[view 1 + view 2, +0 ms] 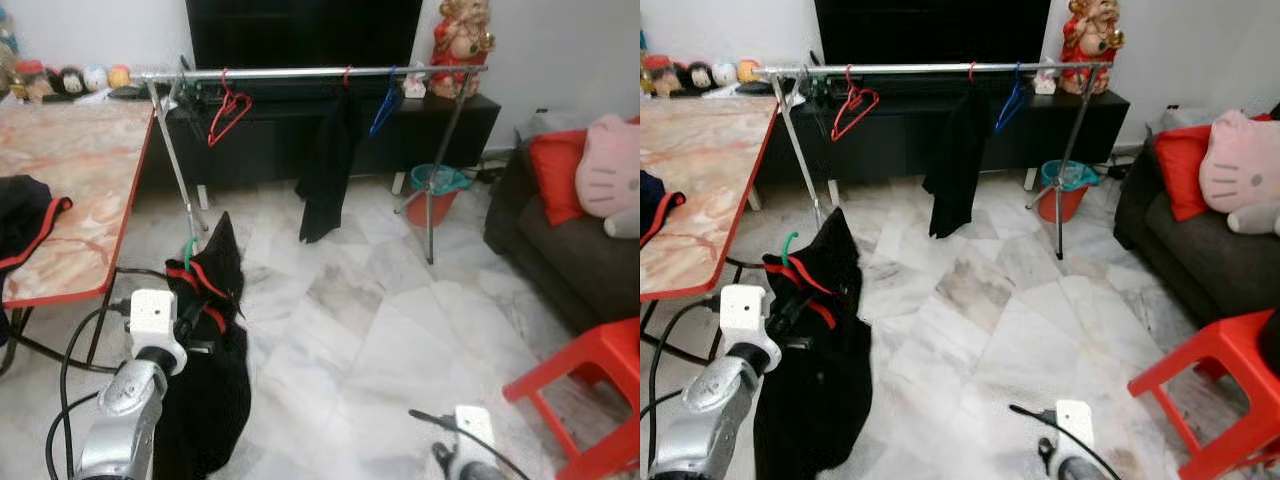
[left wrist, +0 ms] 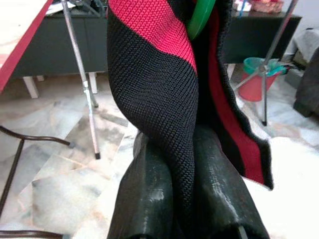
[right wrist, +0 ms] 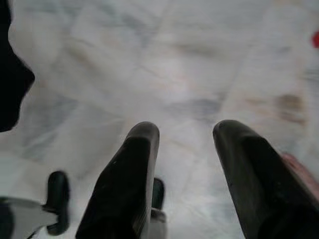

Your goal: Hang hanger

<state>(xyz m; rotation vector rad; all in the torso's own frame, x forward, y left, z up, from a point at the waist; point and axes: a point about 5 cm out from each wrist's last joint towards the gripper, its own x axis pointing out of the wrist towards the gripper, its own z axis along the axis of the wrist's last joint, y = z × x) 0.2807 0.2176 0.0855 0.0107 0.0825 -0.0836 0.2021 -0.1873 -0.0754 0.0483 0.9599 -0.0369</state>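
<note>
Left wrist view puts my left end effector (image 2: 182,164) right on the work: its two black fingers (image 2: 149,199) are pressed together on a fold of the black garment with red trim (image 1: 205,370), and the green hanger (image 2: 200,17) sits just beyond the fingertips, inside the collar; I can read no brand, label or writing anywhere, though the pink cushion (image 1: 608,175) on the dark sofa (image 1: 560,250) bears a cartoon cat face; in the left eye view the garment hangs from my raised left arm down toward the marble floor (image 1: 370,330), with the hanger's green hook (image 1: 189,252) poking up above it; the metal clothes rail (image 1: 310,72) stands well apart, farther ahead, carrying a red hanger (image 1: 228,112), a dark hanging garment (image 1: 325,165) and a blue hanger (image 1: 384,108); a marble-patterned table (image 1: 70,190) with red edging stands to my left; my right end effector (image 3: 187,149) hangs low over the floor, fingers apart and holding nothing; a red stool (image 1: 590,390) stands at my right.
</note>
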